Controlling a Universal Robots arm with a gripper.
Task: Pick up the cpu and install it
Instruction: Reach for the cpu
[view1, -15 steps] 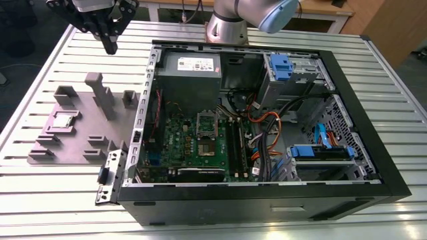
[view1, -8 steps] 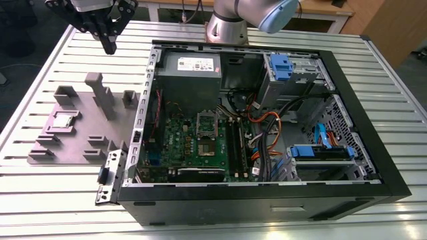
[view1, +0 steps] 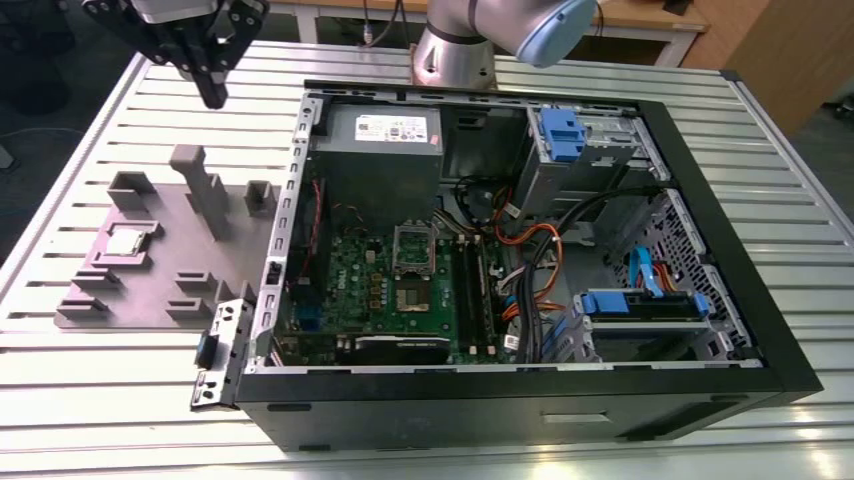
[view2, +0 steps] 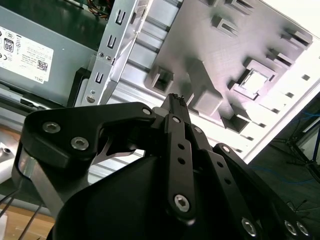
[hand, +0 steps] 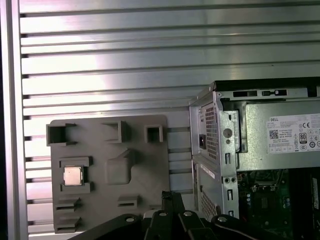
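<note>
The slatted metal table (view1: 747, 180) carries everything and lies well below the end effector (view1: 214, 92). The open computer case (view1: 747, 340) rests on its side on the table, to the exterior view's right of the end effector and lower down. The arm (view1: 461, 40) rises behind the case's far wall.

A grey fixture plate (view1: 147, 290) with raised blocks and pockets lies flat on the table beside the case, beneath the end effector. Inside the case, the grey power supply (view1: 380, 130) is the part nearest the end effector. The green motherboard (view1: 387, 280), with its silver socket frame (view1: 414, 243), is farther off.

The end effector hangs in the air over the far part of the fixture plate, touching nothing. In both wrist views (view2: 176, 99) (hand: 168, 194) its black fingers come together to a narrow point with nothing between them.

The cpu (view1: 127, 241) lies flat in a square pocket of the fixture plate, silvery top up. It is well apart from the end effector, below it and toward the exterior view's left. Both wrist views (view2: 254, 81) (hand: 73, 176) show it seated there too.
</note>
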